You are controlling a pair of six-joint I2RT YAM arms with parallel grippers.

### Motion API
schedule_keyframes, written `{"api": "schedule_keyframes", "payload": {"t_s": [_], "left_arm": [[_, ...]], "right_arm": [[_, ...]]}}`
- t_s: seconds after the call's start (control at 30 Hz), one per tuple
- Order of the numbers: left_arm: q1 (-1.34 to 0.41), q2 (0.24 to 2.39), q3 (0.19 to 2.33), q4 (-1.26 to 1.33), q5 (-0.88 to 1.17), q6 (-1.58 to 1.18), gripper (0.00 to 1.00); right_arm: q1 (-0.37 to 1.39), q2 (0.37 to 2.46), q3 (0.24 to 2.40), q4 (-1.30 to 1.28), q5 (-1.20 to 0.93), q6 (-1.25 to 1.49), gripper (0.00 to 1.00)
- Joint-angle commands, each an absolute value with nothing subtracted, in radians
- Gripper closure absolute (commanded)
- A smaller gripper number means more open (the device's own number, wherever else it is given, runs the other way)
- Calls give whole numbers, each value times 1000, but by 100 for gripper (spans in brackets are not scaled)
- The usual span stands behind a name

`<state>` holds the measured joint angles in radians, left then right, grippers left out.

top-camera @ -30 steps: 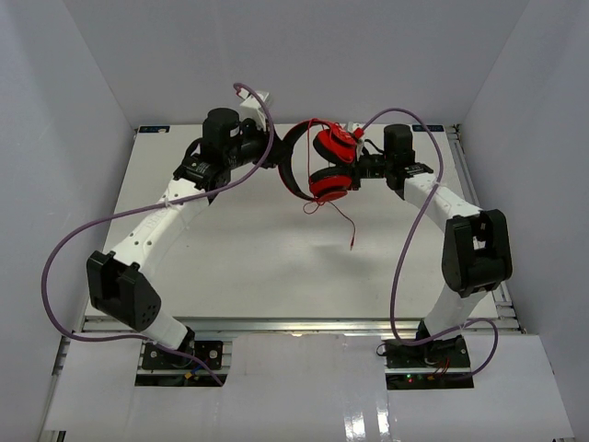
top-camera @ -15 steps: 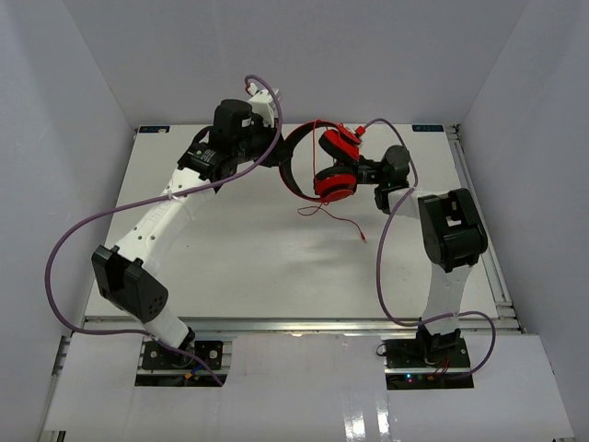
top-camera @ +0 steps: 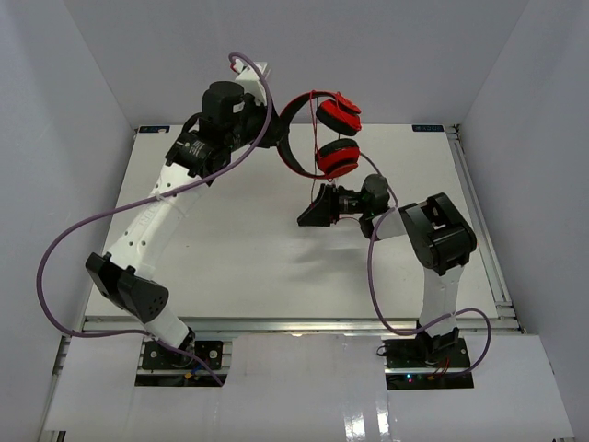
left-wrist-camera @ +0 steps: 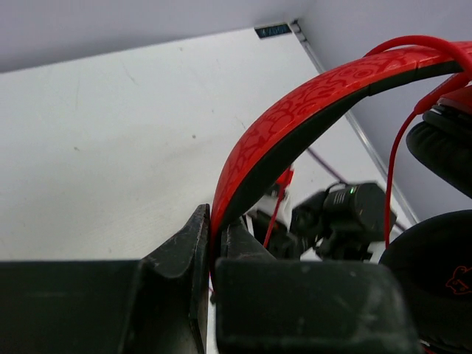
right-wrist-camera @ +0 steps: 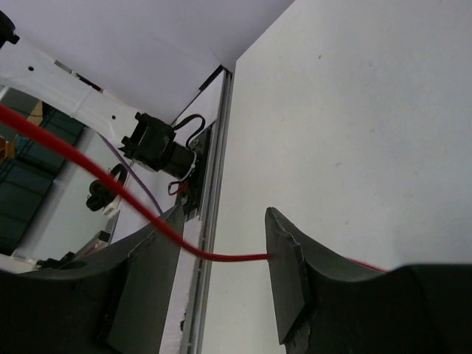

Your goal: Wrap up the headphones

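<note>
A: Anything hidden or cut off?

B: In the left wrist view both cups (left-wrist-camera: 442,147) run off the right edge. The cable (right-wrist-camera: 110,181) slips behind one finger (right-wrist-camera: 284,273) in the right wrist view, and I can't find its free end anywhere.

A: Counts?

B: One set of headphones (top-camera: 317,138) with one headband (left-wrist-camera: 295,118), two cups and one thin red cable. Two purple robot cables (top-camera: 64,249), one looping off each arm.

A: Where are the headphones?

B: Upper middle of the top view, held up off the table (top-camera: 230,239), with the cups stacked one above the other.

A: Poses and jaws?

B: The left arm (top-camera: 161,207) reaches from lower left to upper middle. The left gripper (left-wrist-camera: 210,236) is clenched on the headband's middle. The right arm (top-camera: 437,239) is folded at right of centre, forearm pointing left. The right gripper (right-wrist-camera: 221,236) sits low under the lower cup with its jaws parted. The cable threads the gap, not pinched.
</note>
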<state>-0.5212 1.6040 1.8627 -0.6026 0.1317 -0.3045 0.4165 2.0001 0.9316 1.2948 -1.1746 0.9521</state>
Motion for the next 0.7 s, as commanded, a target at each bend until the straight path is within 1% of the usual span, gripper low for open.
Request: {"api": "schedule_keyframes", "payload": {"t_s": [0.0,0.2,0.3,0.47,0.57,0.6,0.63,0.67], "left_arm": [[-517,1597,1989,-529,34,-373,100],[-489,1661,2156,-526,-27,-389,100],[-442,1682,2197,-526,-53,-389,100],[-336,1707,2218,-514,-22,-414,100],[-308,1714,2195,-504,-34,-412,100],[-301,1715,2186,-500,-37,-409,100],[-296,1718,2181,-500,-52,-399,100],[-294,1723,2172,-500,-58,-395,100]], "right_arm": [[450,1904,868,1726,-1108,900,47],[518,1839,820,1662,-1101,832,52],[542,1800,783,1598,-1121,767,54],[555,1705,709,1479,-1147,652,58],[558,1644,676,1319,-1144,542,66],[562,1623,670,1286,-1144,495,70],[566,1607,672,1179,-1138,414,73],[573,1582,673,1131,-1136,379,79]]}}
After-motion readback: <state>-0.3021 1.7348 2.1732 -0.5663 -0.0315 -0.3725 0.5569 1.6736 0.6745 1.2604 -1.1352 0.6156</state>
